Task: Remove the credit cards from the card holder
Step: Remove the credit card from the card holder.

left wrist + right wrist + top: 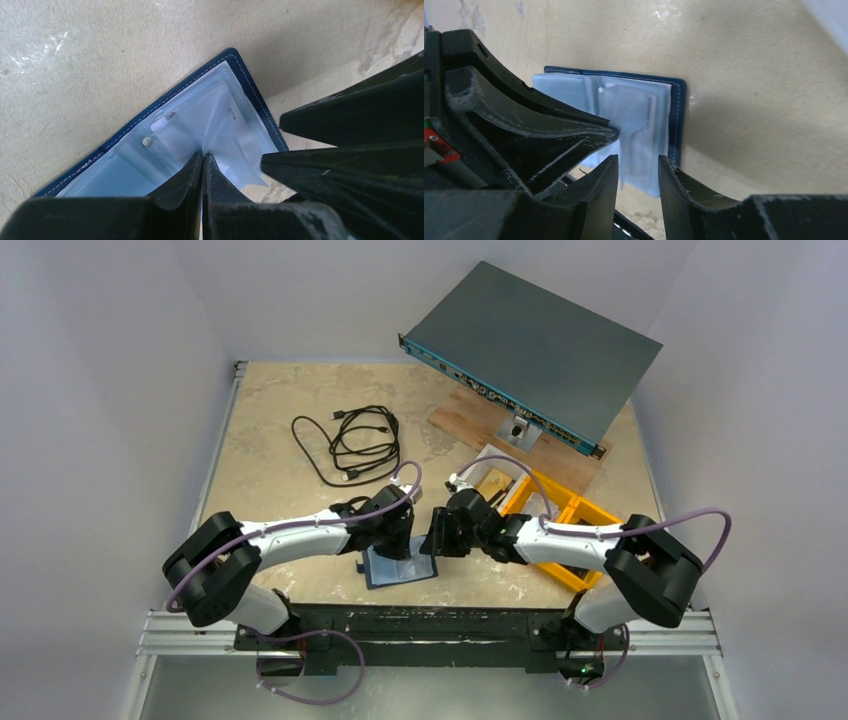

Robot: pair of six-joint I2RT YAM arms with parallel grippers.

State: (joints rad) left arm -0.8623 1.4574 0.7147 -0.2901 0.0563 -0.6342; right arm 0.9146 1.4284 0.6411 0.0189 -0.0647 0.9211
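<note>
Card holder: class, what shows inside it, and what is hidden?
Visible: clear plastic sleeves over a light-blue lining, a snap stud, one pale card with edge print. The fingers cover the near part; further cards cannot be told.

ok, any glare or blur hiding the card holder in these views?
Left wrist: card holder sharp, clear sleeves milky, glare patch on the table upper left. Right wrist: table glare along the top, none on the sleeves. Top external: even light, soft shadows.
</note>
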